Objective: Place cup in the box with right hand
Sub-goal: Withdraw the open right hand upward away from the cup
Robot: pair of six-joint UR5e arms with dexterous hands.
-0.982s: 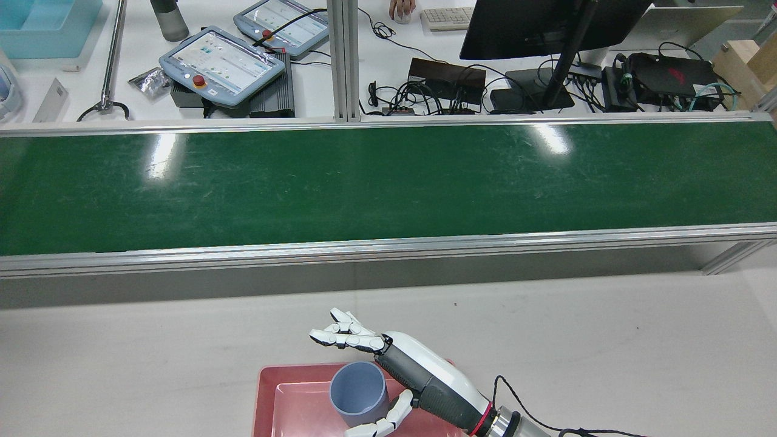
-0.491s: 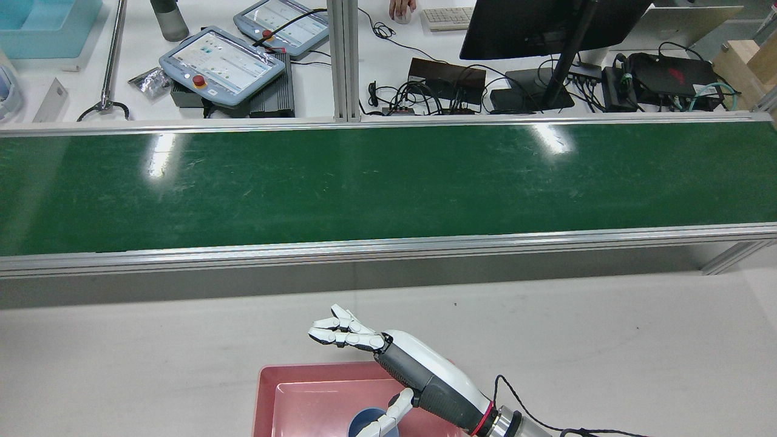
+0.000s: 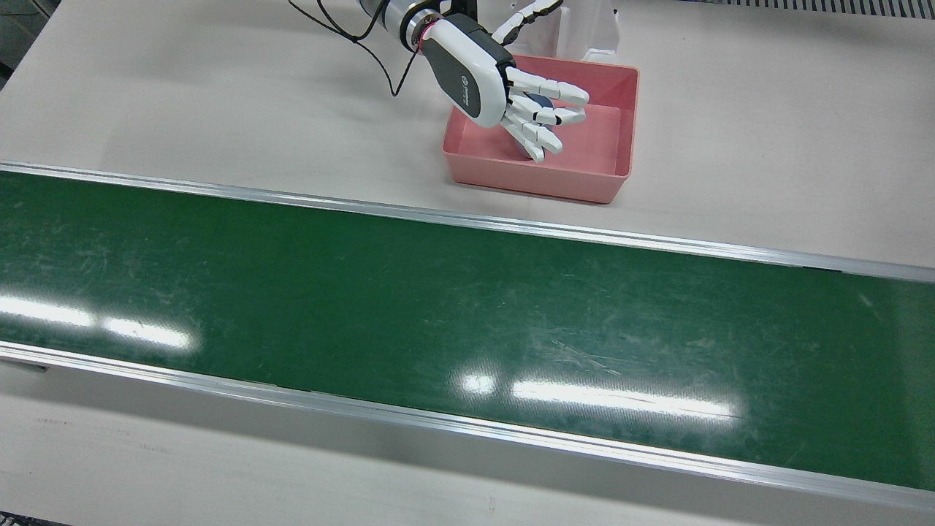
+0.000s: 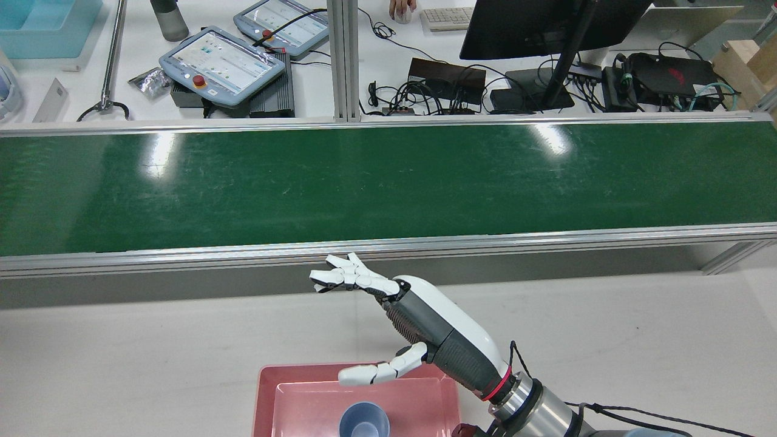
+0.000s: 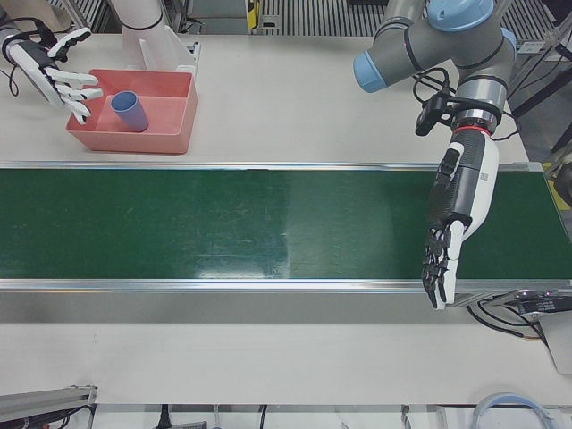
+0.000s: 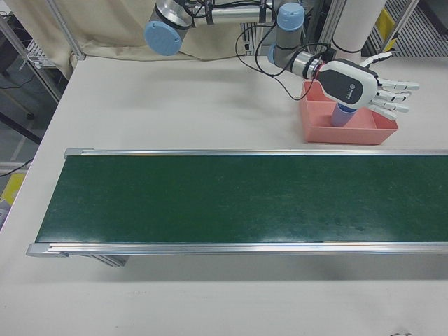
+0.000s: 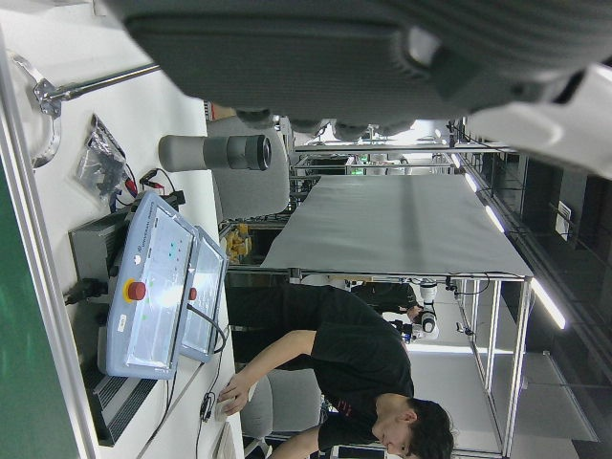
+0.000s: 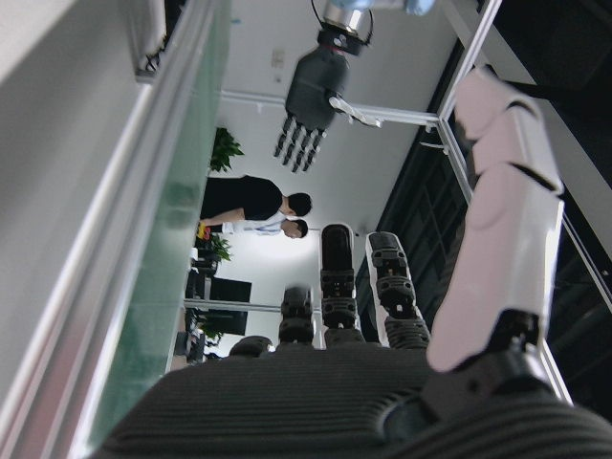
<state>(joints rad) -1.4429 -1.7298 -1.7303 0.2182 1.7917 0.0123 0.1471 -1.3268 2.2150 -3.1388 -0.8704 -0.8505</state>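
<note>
Right robot hand (image 4: 425, 328) above pink box (image 4: 267, 394), fingers spread wide, empty. Blue cup (image 5: 128, 111) inside box: left-front view shows it whole, front view hides most. Left robot hand (image 5: 454, 223) open over belt (image 5: 223, 223). No legible labels.

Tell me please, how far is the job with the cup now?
Done: the blue cup stands upright inside the pink box. In hand: nothing; the right hand is open above the box, apart from the cup. Left: only withdrawing that arm, it seems.
</note>
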